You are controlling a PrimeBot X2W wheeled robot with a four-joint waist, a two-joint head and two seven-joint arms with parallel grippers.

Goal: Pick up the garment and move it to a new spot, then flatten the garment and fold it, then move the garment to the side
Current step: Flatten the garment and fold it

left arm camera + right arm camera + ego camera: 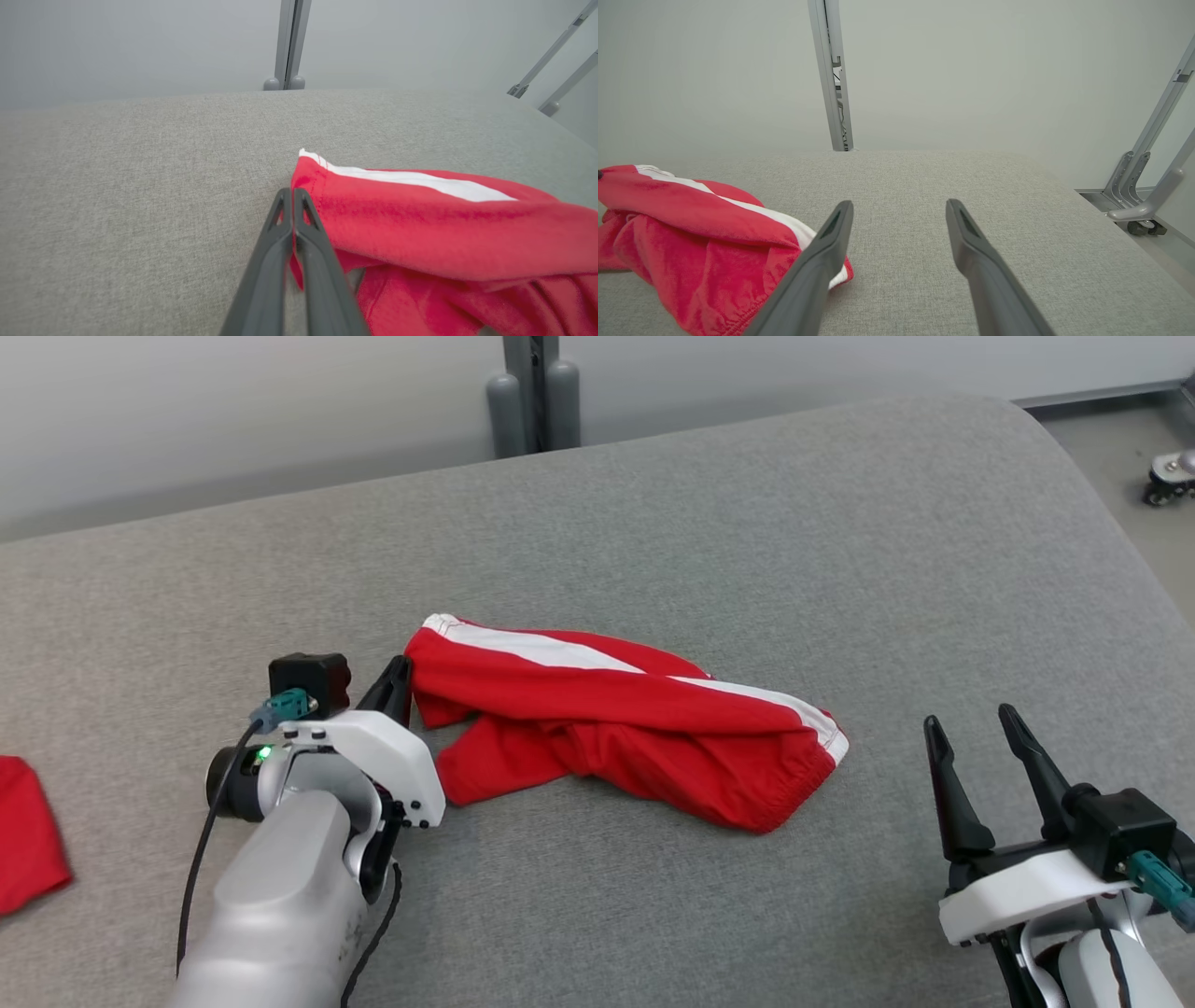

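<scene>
Head view: left gripper (401,666) jaws tight on garment (616,728) edge, right gripper (969,715) jaws apart, bare cushion (747,523) beyond.

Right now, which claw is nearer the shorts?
Left. The left claw is shut on the shorts at their left edge; the right claw hangs open, apart, beyond their right end.

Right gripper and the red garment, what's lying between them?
Only bare grey padded surface, in the head view, separates the right gripper from the garment.

Red white-striped garment (644,728) lying crumpled, unfolded.
</scene>
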